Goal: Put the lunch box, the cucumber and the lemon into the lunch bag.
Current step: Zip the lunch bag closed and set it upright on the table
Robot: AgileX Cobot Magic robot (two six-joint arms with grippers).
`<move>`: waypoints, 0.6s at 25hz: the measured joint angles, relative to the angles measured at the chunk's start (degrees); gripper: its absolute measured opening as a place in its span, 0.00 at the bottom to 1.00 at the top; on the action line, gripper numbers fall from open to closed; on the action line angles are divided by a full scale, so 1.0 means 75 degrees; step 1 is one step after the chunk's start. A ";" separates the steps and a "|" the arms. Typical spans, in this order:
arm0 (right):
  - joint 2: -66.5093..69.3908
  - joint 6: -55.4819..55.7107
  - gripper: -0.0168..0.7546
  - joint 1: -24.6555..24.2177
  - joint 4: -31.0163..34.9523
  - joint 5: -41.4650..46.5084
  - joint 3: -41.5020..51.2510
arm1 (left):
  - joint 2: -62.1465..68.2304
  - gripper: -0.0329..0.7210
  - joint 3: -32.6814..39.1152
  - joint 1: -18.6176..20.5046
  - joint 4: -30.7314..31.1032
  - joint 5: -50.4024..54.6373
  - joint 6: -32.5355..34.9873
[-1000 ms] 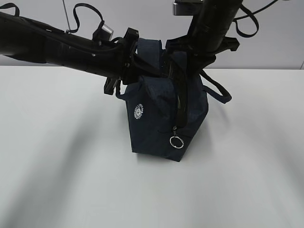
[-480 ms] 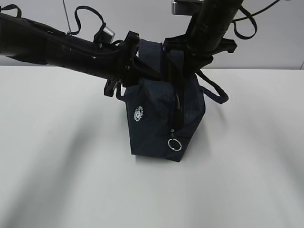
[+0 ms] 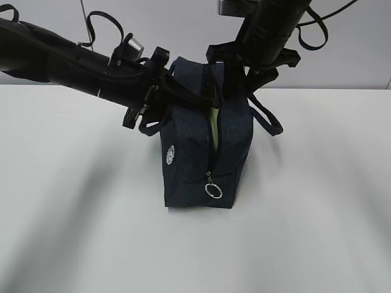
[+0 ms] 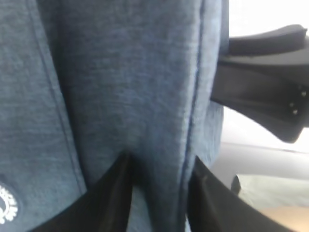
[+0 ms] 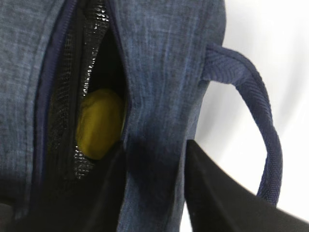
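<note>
The lunch bag [image 3: 195, 159] stands on a white table [image 3: 73, 232] before a pale wall [image 3: 183, 30].

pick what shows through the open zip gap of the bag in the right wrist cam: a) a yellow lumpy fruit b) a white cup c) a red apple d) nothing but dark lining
a, in the right wrist view the lemon sits yellow and lumpy inside the gap of the lunch bag, against the dark lining.
</note>
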 joint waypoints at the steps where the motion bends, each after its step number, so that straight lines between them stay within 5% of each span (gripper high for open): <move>1: -0.0015 0.0000 0.45 0.0000 0.0060 0.0000 0.0000 | 0.0000 0.38 0.0000 0.0075 0.0036 0.0142 0.0000; 10: -0.0297 -0.0065 0.49 0.0000 0.0299 0.0000 0.0000 | 0.0000 0.57 0.0000 0.0737 -0.0128 0.1121 0.0000; 15: -0.0766 -0.0124 0.49 0.0000 0.0299 0.0000 0.0000 | 0.0000 0.59 -0.0090 0.0959 -0.0537 0.1139 0.0000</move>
